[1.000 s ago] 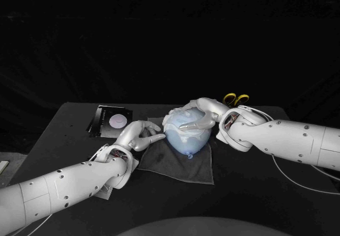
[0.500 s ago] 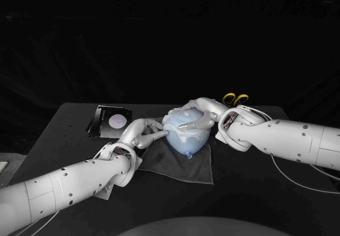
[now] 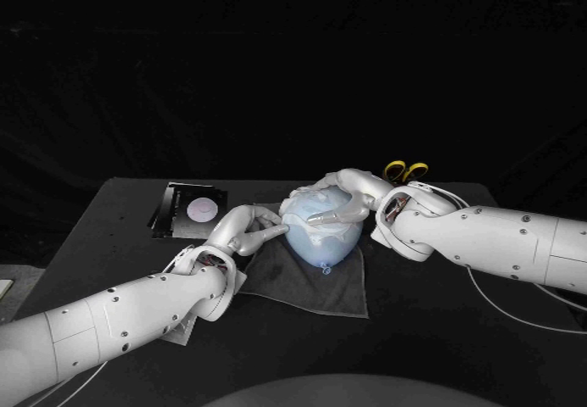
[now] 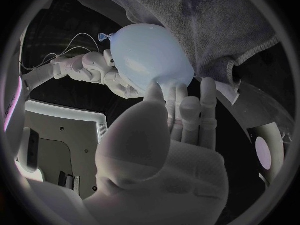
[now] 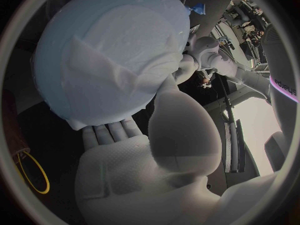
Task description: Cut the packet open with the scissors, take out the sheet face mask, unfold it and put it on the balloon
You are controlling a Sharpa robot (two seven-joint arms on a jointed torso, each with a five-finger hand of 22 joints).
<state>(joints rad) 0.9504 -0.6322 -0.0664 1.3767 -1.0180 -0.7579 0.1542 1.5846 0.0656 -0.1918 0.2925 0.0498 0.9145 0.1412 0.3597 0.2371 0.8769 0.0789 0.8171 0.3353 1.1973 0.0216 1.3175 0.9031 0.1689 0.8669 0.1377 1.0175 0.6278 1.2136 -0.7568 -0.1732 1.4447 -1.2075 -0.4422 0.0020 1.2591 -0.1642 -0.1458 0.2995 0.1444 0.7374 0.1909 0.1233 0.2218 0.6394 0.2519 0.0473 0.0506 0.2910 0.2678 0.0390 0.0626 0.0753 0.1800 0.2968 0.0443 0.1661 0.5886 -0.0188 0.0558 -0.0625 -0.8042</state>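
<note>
Cupping balloon [image 3: 321,242] in right hand [image 3: 346,200], mask [image 5: 109,70] already on; touching its side with empty, bent-fingered left hand [image 3: 245,227]. Done with packet [image 3: 193,206], scissors [image 3: 407,170]; probably only smoothing left.

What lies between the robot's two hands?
The pale blue balloon lies between them, on a grey cloth; the left hand touches one side, the right hand grips the other. The head view shows it.
</note>
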